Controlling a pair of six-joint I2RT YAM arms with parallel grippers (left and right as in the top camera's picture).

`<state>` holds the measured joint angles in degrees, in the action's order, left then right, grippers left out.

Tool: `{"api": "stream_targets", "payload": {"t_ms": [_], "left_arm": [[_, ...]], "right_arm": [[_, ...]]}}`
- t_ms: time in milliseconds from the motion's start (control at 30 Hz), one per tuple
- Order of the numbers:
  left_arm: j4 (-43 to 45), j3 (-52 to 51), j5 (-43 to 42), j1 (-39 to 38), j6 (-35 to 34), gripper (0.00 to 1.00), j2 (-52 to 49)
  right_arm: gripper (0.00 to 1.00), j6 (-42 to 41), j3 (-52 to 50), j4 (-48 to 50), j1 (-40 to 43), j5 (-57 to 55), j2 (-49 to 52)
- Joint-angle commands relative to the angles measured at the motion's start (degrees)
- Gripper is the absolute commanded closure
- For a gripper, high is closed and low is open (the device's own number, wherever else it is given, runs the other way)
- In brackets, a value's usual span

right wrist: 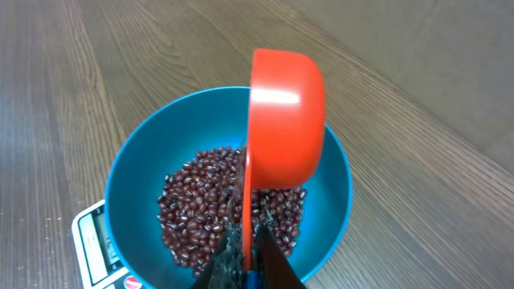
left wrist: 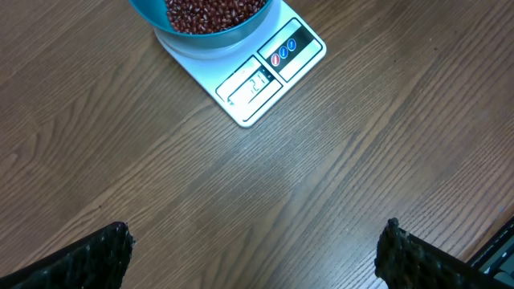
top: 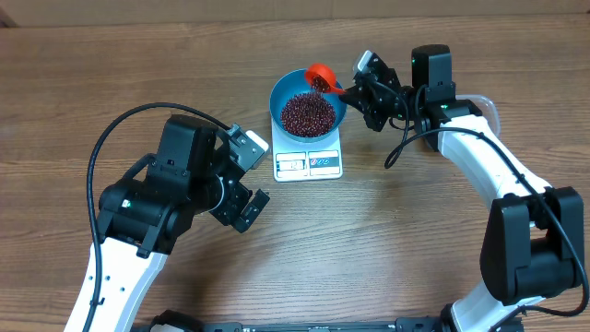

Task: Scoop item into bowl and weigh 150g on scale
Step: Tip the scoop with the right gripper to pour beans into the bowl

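**Overhead.** The white kitchen scale [top: 309, 164] lies near the middle of the wooden desk [top: 138, 55], its display edge toward the robot. The bright blue bowl [top: 277, 100] stands on its far part, holding a heap of dark red-brown beans [top: 307, 113]. A red scoop [top: 320, 77] hangs over the bowl's far right rim, tipped, with some beans dark in its mouth. The right hand [top: 355, 90] is clamped tight on the scoop's handle, just right of the bowl. The left hand [top: 251, 212] hovers above bare desk, left of the scale and nearer the robot, fingers spread wide and holding nothing.

**Left wrist.** The two dark fingertips [left wrist: 96, 257] stand far apart at the bottom corners, with only wood grain between them. Ahead lies the scale [left wrist: 265, 76], with its display and three round buttons, and on it the bowl [left wrist: 201, 40] with the beans [left wrist: 213, 12], cut off by the top edge.

**Right wrist.** The scoop [right wrist: 285, 120] is turned on its side above the bowl [right wrist: 128, 168], its rounded back to the right. Its handle is pinched in the closed right hand [right wrist: 245, 253] at the bottom. The beans [right wrist: 201, 209] cover the bowl's bottom. A corner of the scale [right wrist: 92, 241] peeks out at lower left.
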<state>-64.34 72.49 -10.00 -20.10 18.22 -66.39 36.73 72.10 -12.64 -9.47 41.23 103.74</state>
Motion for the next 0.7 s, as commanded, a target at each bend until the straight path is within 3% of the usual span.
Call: {"api": "stream_targets", "payload": {"t_ms": [0,67,167,233,333,433,533,667], "left_arm": [[0.1,1.2,0.3,0.2,1.1,0.0,0.0],[0.1,1.2,0.3,0.2,1.1,0.01,0.0],[0.1,1.2,0.3,0.2,1.1,0.0,0.0],[0.1,1.2,0.3,0.2,1.1,0.0,0.0],[0.1,1.2,0.3,0.2,1.1,0.0,0.0],[0.0,1.2,0.3,0.2,1.1,0.0,0.0],[0.1,1.2,0.3,0.2,1.1,0.0,0.0],[0.1,1.2,0.3,0.2,1.1,0.0,0.0]], "right_arm": [[0.96,1.5,0.3,-0.5,-1.4,1.1,0.5],[0.96,2.7,0.3,1.1,-1.4,-5.2,0.5],[0.96,2.0,0.3,0.8,-2.1,-1.4,0.5],[0.96,6.2,0.3,1.5,-2.2,-7.0,0.5],[0.96,5.1,0.3,1.9,-2.8,-4.6,0.5],[0.96,8.2,0.3,2.8,-3.2,-11.6,0.2],[0.96,7.1,0.3,2.5,-3.8,-8.0,-0.3],[0.96,8.0,0.4,4.6,-3.8,-16.0,-3.4]]}}
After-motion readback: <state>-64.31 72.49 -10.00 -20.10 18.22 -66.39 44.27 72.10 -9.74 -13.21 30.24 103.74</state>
